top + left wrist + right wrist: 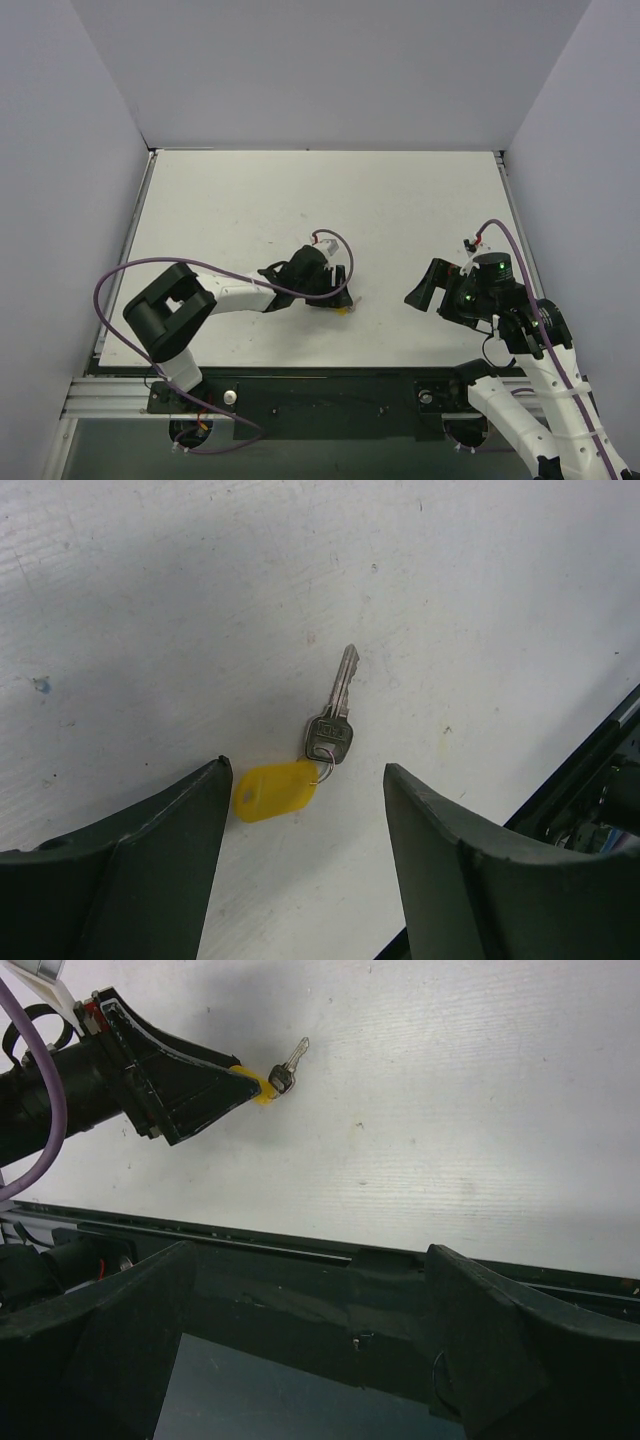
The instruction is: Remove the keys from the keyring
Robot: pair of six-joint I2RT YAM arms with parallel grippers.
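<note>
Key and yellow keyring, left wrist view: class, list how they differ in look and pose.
The key is silver-grey metal; the yellow keyring looks plastic. The key has a slim toothed shaft; the keyring is a rounded oblong. The key points up-frame; the keyring lies crosswise. Both lie flat on the table.

White, lightly scuffed table within three plain pale lavender walls, aluminium rail along its near edge.

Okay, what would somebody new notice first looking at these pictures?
A small silver-grey metal key, linked to a yellow-orange oblong keyring tag, lies on the white table toward its near edge, at the mouth of the open left tool. The right tool hangs open off to the right, holding nothing.
</note>
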